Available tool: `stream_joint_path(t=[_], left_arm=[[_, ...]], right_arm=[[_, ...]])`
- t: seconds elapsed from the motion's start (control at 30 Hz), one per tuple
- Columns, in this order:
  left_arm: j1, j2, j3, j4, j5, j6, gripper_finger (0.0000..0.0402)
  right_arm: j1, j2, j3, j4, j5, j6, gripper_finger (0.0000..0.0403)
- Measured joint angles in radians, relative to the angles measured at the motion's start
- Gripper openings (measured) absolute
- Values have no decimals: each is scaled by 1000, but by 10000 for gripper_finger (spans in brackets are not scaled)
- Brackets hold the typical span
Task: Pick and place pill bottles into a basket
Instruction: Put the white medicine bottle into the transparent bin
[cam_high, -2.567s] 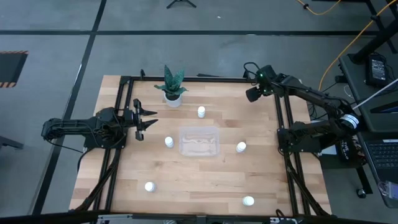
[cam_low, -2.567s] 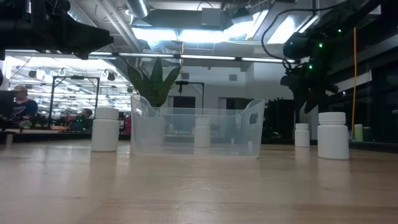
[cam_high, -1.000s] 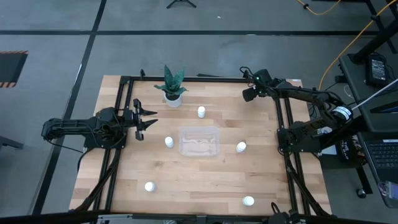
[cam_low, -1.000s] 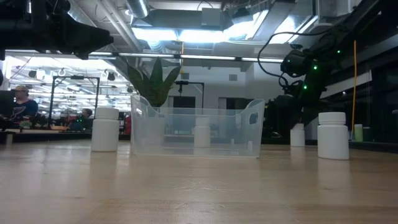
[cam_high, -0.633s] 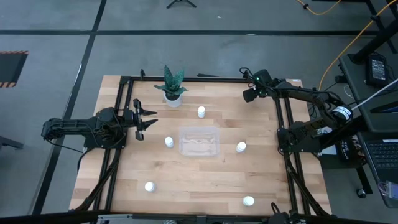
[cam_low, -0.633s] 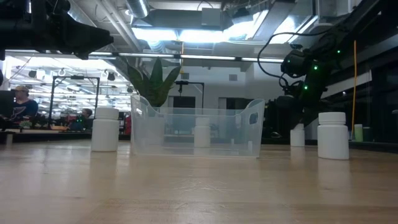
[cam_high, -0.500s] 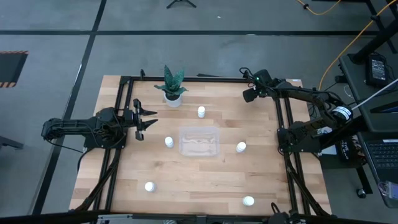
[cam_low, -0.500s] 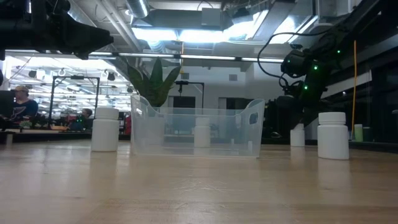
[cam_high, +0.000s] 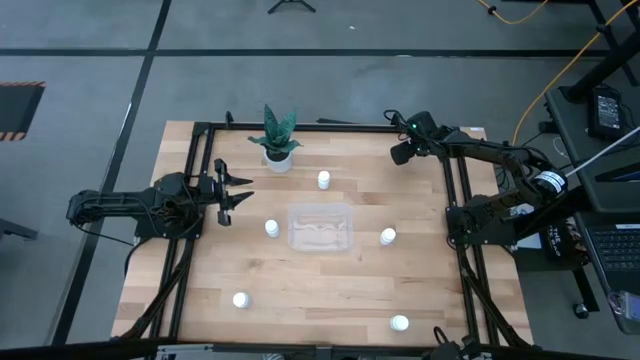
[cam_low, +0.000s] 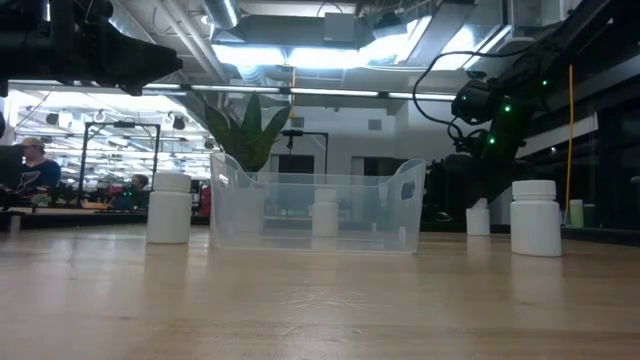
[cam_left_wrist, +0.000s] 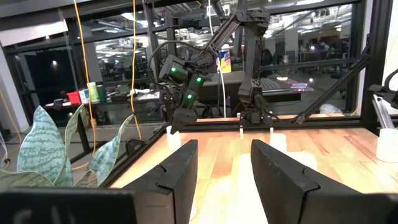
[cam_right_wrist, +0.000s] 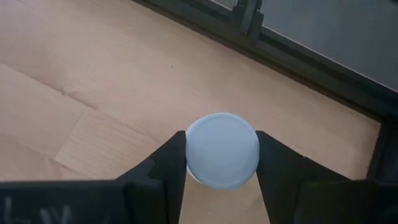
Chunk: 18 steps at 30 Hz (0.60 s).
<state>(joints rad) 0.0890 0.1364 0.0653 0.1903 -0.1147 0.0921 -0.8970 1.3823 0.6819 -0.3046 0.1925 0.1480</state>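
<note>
Since a second ago the right arm has barely shifted, but its fingers (cam_right_wrist: 163, 174) have drawn in against a pill bottle (cam_right_wrist: 222, 150), one pressed to each side of its round white cap. That bottle stands at the desk's (cam_high: 330, 290) far right corner, well apart from the basket (cam_high: 320, 227) at mid-desk. Left fingers (cam_left_wrist: 177, 175) stand apart, empty, at the desk's left edge.

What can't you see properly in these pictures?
- High view: the right claw covers the bottle it grips; the right wrist view shows that bottle.
- Right wrist view: seen from above, the bottle's round top hides its sides.
- Low view: the basket blurs the bottom of the plant.
- High view: the other bottles are too small to read any label.
</note>
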Motion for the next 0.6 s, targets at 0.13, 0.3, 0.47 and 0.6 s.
stream_joint_path(t=[0.13, 0.3, 0.47, 0.6], left_arm=[[0, 0, 0, 0, 0, 0, 143], [0, 0, 0, -12, 0, 0, 143], [0, 0, 0, -12, -1, 64, 143], [0, 0, 0, -12, -32, 90, 143]], right_arm=[[30, -3, 0, 0, -2, -36, 153], [93, -65, 0, 33, -52, -80, 153], [156, -195, 0, 39, -153, -106, 153], [219, -290, 0, 39, -246, -109, 153]])
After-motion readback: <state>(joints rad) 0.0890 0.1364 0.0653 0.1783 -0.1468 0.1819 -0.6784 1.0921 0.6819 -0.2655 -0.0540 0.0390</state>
